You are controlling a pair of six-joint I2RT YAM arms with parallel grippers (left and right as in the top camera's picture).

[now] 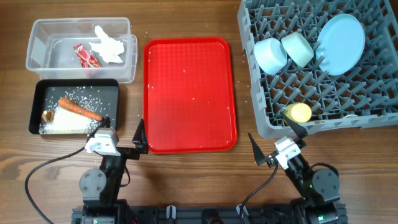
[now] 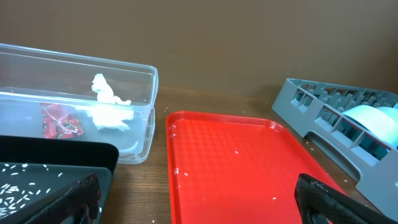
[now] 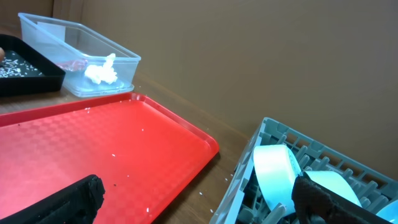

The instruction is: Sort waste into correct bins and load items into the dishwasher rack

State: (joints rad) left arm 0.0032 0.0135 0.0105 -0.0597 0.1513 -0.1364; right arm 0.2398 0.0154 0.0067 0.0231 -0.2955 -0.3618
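The clear tub (image 1: 37,43) at the back left holds a crumpled white tissue (image 1: 109,45) and a red wrapper (image 1: 87,56). In front of it the black tray (image 1: 74,82) holds the orange carrot (image 1: 79,108), white rice (image 1: 68,121) and a brown scrap (image 1: 48,116). The grey rack (image 1: 373,93) at the right carries a blue bowl (image 1: 270,55), a green bowl (image 1: 297,48), a blue plate (image 1: 340,43) and a yellow cup (image 1: 298,112). My left gripper (image 1: 123,132) (image 2: 199,199) stands open and empty between the black tray and the red tray. My right gripper (image 1: 277,142) (image 3: 196,202) is open and empty by the rack's front left corner.
A flat red serving tray (image 1: 189,93) lies in the middle with a few stray rice grains on it. Loose grains dot the wooden table beside it. Both arm bases sit at the table's front edge.
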